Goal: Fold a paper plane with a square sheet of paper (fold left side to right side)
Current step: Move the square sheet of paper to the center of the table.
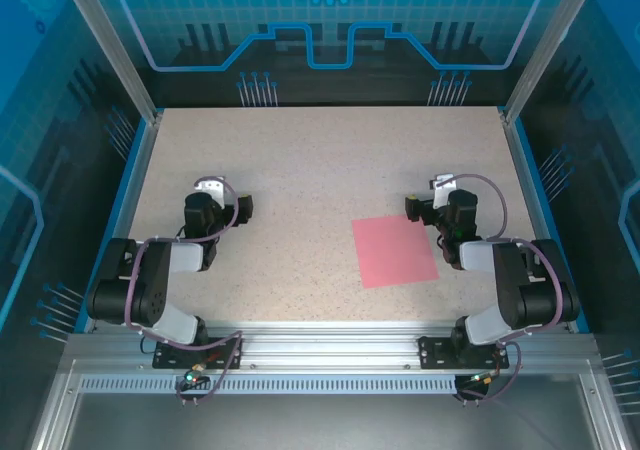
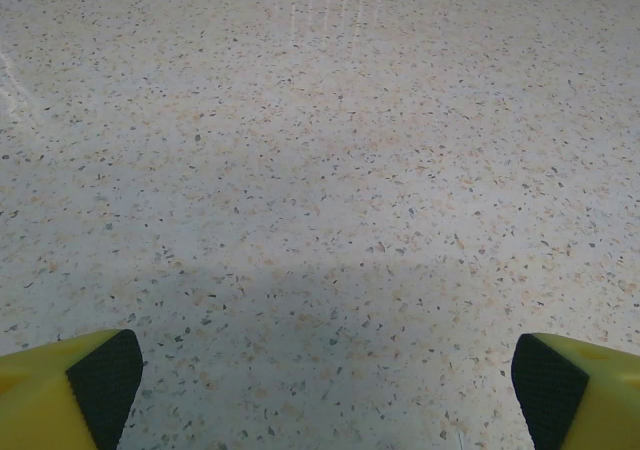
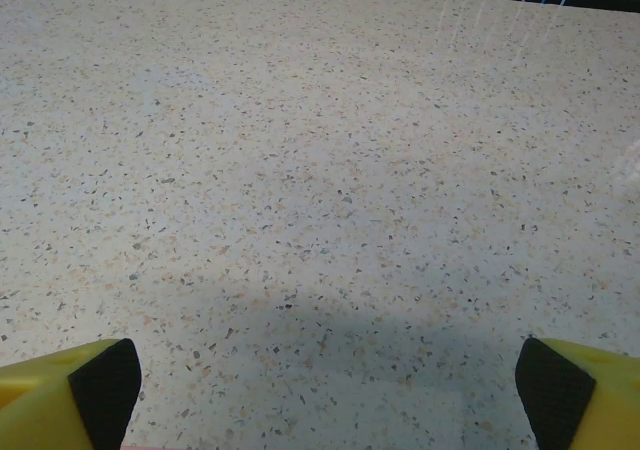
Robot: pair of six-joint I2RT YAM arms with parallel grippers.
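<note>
Your left gripper (image 2: 327,382) and right gripper (image 3: 330,385) both stand with jaws wide apart, holding nothing, above the speckled table (image 1: 320,160). The square sheet of paper (image 1: 394,251) lies flat lower right of centre, just beside your right gripper.

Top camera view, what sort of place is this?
Probably a robot lab test booth: a speckled table fenced by blue printed panels, a left arm and a right arm bolted to a metal rail, and one pink paper sheet laid out.
</note>
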